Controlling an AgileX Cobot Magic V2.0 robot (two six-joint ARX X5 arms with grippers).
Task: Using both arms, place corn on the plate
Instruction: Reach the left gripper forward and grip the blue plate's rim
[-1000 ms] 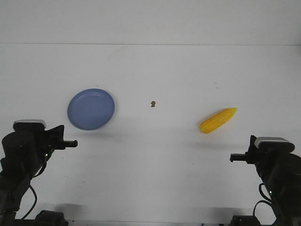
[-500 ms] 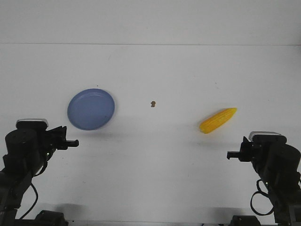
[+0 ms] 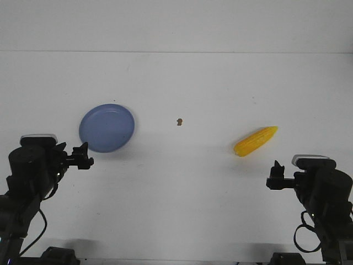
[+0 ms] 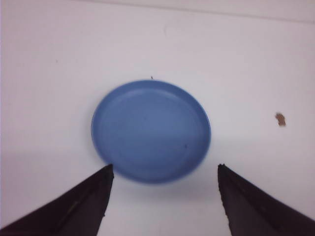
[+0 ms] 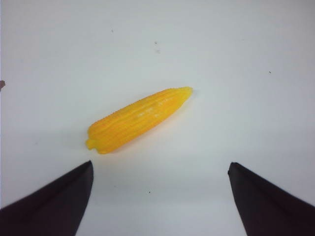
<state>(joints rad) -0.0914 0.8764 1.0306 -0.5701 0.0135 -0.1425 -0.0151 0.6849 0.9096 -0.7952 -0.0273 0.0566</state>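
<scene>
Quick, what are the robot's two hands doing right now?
Left hand: open, empty, near the plate.
Right hand: open, empty, near the corn.

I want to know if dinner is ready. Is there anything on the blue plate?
No, the plate holds nothing; its whole blue inside shows. The corn lies on the table, far off to its right. What's under the plate is hidden.
</scene>
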